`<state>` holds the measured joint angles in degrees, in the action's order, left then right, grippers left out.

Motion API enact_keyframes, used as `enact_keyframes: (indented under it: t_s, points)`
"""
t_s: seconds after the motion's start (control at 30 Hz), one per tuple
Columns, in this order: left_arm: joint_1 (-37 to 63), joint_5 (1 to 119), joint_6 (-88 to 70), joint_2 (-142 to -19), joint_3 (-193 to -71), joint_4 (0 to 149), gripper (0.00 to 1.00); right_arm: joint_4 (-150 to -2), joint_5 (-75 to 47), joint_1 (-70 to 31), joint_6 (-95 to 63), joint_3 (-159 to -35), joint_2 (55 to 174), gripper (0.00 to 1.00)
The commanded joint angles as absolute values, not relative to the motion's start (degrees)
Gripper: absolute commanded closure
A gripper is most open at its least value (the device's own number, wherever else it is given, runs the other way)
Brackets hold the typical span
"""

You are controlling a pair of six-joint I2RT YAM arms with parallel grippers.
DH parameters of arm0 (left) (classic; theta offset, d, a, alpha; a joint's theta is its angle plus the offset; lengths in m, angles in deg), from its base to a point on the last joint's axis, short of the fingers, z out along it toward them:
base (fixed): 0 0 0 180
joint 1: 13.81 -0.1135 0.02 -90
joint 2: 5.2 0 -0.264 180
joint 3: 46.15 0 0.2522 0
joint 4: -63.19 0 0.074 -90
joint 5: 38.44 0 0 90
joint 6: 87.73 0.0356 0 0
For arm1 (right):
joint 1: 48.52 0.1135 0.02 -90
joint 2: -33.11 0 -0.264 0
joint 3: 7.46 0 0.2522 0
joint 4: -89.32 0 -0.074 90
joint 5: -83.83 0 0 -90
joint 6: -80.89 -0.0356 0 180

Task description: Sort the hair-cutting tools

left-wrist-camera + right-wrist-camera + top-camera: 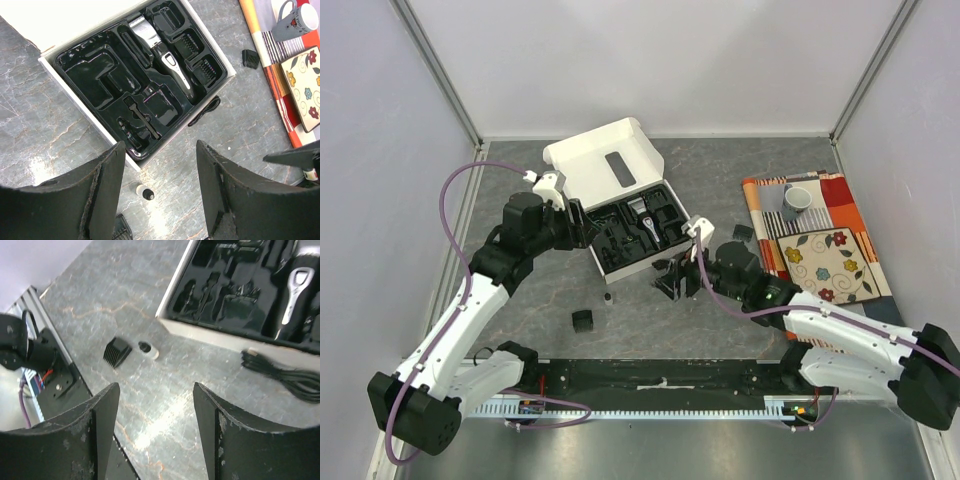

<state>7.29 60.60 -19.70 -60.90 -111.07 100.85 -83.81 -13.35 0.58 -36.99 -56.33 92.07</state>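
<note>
1. Jaws: the left gripper (pixel 160 150) and the right gripper (pixel 156 390) both stand open and empty, hovering beside the box (pixel 215 335).
2. Loose comb (pixel 116 351): black and ribbed, lying on the table (pixel 150 300) short of the box. It is likely light, stiff plastic. Take it across its flat sides, not its teeth.
3. Cylinder (pixel 147 350): tiny and pale with a dark end, just beside that comb. It will probably roll, so pinch across the body from above.
4. Cord (pixel 285 375): black and bundled, just beside the box's near wall. It looks limp. Grip the middle of the bundle so the loops do not trail.
5. Clipper (pixel 165 57) — slim, black with a silver panel and blade end, seated in the middle channel of the tray (pixel 95 70). It is probably the heaviest item, and its smooth body is likely slippery. Hold it at mid-body, clear of the blade.
6. Second comb (pixel 251 58) — black, on the table beside the edge of the mat (pixel 272 75), apart from the box.
</note>
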Motion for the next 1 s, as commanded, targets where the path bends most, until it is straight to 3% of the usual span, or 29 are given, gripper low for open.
enact_keyframes:
  t_s: [0.0,0.27,0.47,0.7,0.97]
  points:
    - [7.54,59.12,-17.32,-59.25,-111.77,100.24,0.35,-88.42,-11.97,3.68,-36.71,-53.74,93.13,0.33]
    - [7.46,57.28,-17.68,-58.73,-111.59,100.50,0.35,-88.70,-0.22,15.79,-32.50,-59.26,105.78,0.37]
    - [7.46,41.30,-21.27,-59.95,-112.65,105.41,0.38,-90.27,9.90,22.49,-31.43,-66.12,117.03,0.39]
    - [7.46,28.46,-24.53,-58.73,-112.91,108.15,0.38,-91.60,15.79,23.64,-33.46,-71.48,127.23,0.41]
    - [5.97,27.56,-24.88,-61.18,-114.85,110.88,0.38,-89.06,17.47,23.55,-33.63,-78.86,134.53,0.42]
